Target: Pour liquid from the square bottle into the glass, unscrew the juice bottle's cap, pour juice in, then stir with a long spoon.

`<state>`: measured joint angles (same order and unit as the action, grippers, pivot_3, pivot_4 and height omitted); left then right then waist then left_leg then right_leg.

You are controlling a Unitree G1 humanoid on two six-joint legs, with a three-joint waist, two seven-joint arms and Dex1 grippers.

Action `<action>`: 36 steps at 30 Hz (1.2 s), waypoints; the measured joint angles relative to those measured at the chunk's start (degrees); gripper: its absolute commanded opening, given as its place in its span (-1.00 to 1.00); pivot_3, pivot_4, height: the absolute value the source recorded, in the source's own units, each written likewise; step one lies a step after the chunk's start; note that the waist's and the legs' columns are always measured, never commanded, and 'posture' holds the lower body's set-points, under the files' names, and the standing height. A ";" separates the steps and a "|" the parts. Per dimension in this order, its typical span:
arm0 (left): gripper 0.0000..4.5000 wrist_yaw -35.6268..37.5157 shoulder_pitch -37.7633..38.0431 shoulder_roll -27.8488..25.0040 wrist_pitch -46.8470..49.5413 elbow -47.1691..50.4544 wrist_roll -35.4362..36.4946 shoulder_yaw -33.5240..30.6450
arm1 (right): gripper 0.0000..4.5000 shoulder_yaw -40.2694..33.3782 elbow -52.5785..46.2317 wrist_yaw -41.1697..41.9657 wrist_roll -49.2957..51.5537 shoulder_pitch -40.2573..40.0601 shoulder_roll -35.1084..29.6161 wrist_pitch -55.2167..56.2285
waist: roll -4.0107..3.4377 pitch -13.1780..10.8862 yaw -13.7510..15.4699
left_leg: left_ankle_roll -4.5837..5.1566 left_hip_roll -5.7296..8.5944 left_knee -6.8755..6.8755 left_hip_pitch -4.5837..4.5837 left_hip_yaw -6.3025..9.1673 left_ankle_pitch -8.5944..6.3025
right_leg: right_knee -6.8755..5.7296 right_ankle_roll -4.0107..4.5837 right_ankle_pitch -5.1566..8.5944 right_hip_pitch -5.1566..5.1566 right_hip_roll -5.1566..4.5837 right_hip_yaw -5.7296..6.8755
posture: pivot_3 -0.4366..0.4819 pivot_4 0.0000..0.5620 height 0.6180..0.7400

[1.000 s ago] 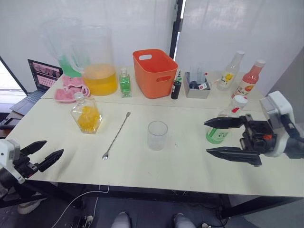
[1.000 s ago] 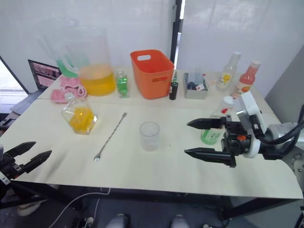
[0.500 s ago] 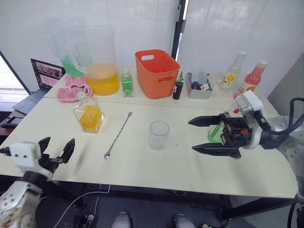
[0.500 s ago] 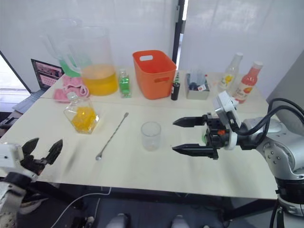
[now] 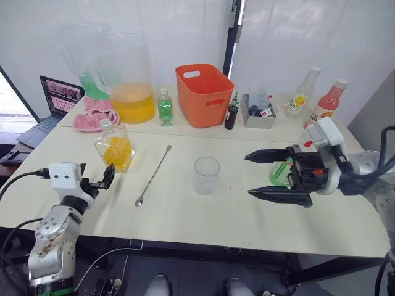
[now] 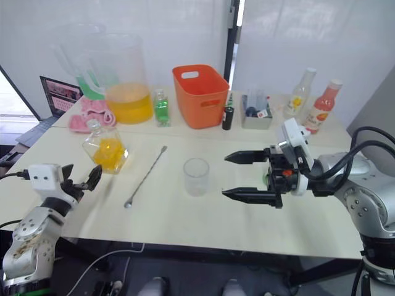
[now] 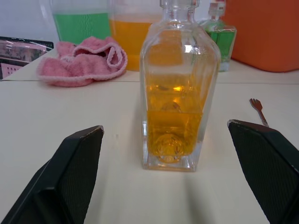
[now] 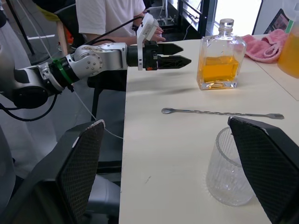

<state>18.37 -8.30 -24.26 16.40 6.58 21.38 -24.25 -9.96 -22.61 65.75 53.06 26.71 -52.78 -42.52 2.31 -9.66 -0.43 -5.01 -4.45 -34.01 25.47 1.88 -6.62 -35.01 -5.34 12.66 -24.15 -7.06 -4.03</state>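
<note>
The square bottle with orange liquid and a stopper stands on the left of the cream table. My left gripper is open at the table's front left edge, pointing at the bottle from a short way off. The empty glass stands mid-table, and the long spoon lies between it and the square bottle. My right gripper is open, its fingers pointing at the glass from the right. Behind it stands a bottle of green liquid, mostly hidden.
Along the back stand two big pitchers, a pink cloth, a small green bottle, an orange basket, a dark little bottle, a grey box and two juice bottles. A laptop sits far left. A person sits beyond the table's left end.
My left arm has moved in toward the square bottle. The right gripper moved left toward the glass, then held. The camera shifted slightly.
</note>
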 measured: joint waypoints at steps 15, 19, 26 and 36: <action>1.00 -1.65 -12.80 1.26 -5.64 -15.56 -3.57 4.30 | 0.99 -2.75 -4.01 -4.01 2.41 -2.81 -0.12 -1.51 | 0.01 0.00 0.50 | 0.01 0.00 -0.01 0.01 0.01 0.01 | 0.00 -0.06 -0.04 0.00 0.02 0.00 | -0.05 -0.47 1.00; 1.00 -2.51 -16.84 1.50 -6.64 -19.53 -4.08 4.54 | 0.99 -2.71 -4.24 -4.70 2.50 -3.00 0.03 -1.51 | 0.01 0.00 0.71 | 0.01 0.00 -0.01 0.02 0.01 0.01 | 0.02 -0.09 -0.05 0.02 0.02 0.00 | -0.05 -0.47 1.00; 0.88 -2.28 -20.38 2.39 -8.74 -25.75 -4.33 5.50 | 1.00 -2.06 -4.45 -6.02 3.43 -2.35 1.41 -1.52 | 0.02 0.00 0.72 | 0.02 0.00 -0.01 0.02 0.01 0.02 | 0.02 -0.12 -0.07 0.01 0.03 0.00 | -0.05 -0.47 1.00; 0.26 -0.53 -22.22 2.02 -11.04 -29.09 -4.73 5.63 | 1.00 -1.66 -5.08 -7.58 4.11 -2.19 1.60 -1.53 | 0.02 -0.01 1.04 | 0.01 0.01 -0.01 0.05 0.01 0.02 | 0.03 -0.13 -0.08 0.00 0.03 0.00 | -0.05 -0.47 1.00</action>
<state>17.84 -30.52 -22.23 5.36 -22.51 16.65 -18.62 -11.62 -27.69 58.17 57.17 24.52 -51.18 -44.06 2.33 -9.66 0.61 -5.00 -4.44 -34.02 25.52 1.89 -6.60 -34.98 -5.47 12.57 -24.15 -7.03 -4.03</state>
